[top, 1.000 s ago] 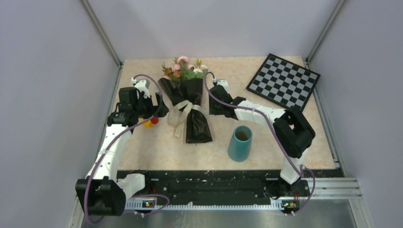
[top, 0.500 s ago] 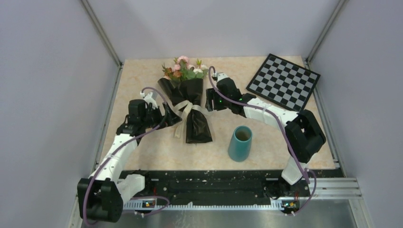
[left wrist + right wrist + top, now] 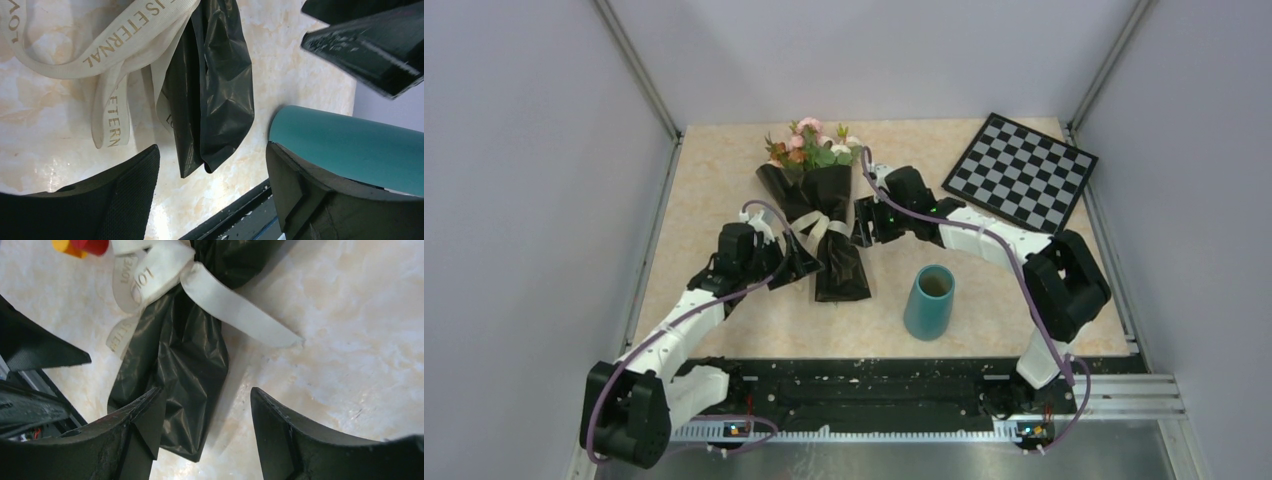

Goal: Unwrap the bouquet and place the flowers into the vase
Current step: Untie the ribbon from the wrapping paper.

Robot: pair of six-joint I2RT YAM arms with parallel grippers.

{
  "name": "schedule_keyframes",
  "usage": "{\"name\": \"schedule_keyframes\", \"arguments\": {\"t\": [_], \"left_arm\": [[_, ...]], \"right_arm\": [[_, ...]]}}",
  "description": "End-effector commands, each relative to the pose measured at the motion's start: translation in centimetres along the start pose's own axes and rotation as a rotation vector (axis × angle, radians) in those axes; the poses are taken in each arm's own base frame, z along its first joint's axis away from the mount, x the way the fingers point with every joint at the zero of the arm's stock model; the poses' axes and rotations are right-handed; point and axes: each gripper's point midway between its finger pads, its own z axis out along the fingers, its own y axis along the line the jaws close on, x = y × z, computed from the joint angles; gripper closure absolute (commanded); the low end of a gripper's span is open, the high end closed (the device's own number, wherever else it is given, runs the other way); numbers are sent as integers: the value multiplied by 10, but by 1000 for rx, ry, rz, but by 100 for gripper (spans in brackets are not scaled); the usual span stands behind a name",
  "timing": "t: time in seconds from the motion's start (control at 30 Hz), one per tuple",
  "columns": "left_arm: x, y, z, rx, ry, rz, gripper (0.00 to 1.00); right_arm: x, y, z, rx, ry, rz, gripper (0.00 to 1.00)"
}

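Both sides of the bouquet (image 3: 826,218) are flanked: left gripper (image 3: 798,263) wide open and right gripper (image 3: 862,224) partly open, both holding nothing.

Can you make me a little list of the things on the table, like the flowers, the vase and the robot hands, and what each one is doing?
bouquet: lying on the table, wrapped in black paper
ribbon: cream, tied around the bouquet
flowers: poking out the far end
vase: teal, upright, no flowers inside
left gripper: open, by the ribbon, holding nothing
right gripper: partly open, low over the paper
checkerboard: far right corner
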Motion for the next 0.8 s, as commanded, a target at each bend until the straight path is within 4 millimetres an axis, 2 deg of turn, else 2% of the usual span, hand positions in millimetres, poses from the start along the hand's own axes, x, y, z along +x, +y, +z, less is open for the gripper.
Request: {"name": "schedule_keyframes", "arguments": {"t": [0.0,0.17,0.3,0.47,0.6,0.67,0.77], "left_arm": [[-9,-2,7,13,-46,-33,20],[-9,-4,10,31,-49,-58,23],[-9,-4,12,34,-53,-67,24],[-6,-1,17,33,-31,-88,25],[-11,-4,23,43,-35,-82,27],[-11,-4,26,43,-32,-84,28],[-12,-4,30,45,-28,-85,29]], "right_arm": [[23,14,5,-58,66,1,35],[46,16,18,-41,129,-31,36],[50,17,25,-51,140,-26,37],[55,9,32,-16,145,-14,46],[57,11,35,-34,145,-11,48],[59,14,37,-53,154,-9,53],[58,8,38,-19,143,-3,72]]}}
